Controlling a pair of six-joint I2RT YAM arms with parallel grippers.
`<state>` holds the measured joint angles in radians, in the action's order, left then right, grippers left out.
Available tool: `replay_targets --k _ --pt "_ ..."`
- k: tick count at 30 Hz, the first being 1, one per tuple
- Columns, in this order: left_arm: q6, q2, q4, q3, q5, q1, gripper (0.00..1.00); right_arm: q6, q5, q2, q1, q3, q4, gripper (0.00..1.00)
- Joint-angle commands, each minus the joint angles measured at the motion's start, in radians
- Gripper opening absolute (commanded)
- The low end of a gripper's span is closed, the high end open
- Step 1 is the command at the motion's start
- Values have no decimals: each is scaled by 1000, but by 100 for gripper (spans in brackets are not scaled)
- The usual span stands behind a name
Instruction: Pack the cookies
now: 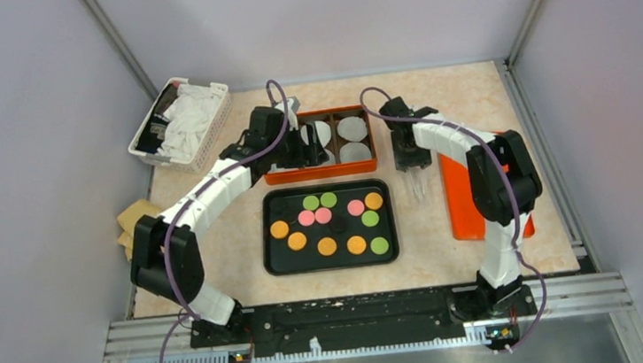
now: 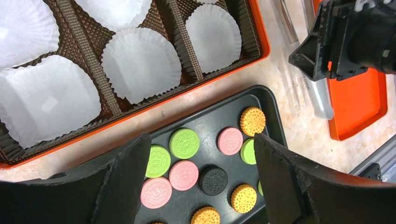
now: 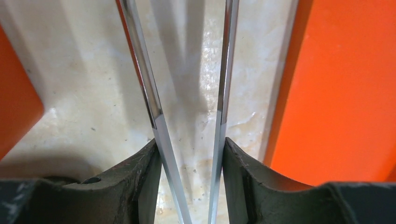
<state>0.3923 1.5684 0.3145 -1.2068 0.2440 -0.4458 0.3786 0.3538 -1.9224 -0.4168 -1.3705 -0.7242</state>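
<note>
Left gripper [image 2: 201, 140]: jaws wide, nothing held, above the tray's far edge.
Right gripper [image 3: 190, 142]: closed on clear tongs [image 3: 223, 93], right of the tray.
Cookies [image 1: 327, 246]: flat on the black tray [image 1: 312, 261], centre.
Box [image 1: 322, 173]: orange, just beyond the tray, holding white paper liners [image 2: 140, 63].

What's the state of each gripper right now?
Left gripper: open, holding nothing.
Right gripper: closed on the tongs.
</note>
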Motion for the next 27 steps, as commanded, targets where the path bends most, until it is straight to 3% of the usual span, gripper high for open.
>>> replay_targets --k 1,10,19,22,27 --pt "0 -59 -30 -11 15 1 87 -44 49 90 -4 -130 -93 45" --pt "-6 -76 -24 -26 16 2 87 -63 46 111 -4 -248 -157 53" --pt "-19 -120 7 -42 -100 3 88 -65 20 132 -4 -246 -176 53" --pt "-16 -134 56 -58 -207 2 88 -66 12 149 -3 -235 -177 51" --pt "-6 -147 219 -146 -541 -6 86 -74 -6 220 -6 -190 -144 39"
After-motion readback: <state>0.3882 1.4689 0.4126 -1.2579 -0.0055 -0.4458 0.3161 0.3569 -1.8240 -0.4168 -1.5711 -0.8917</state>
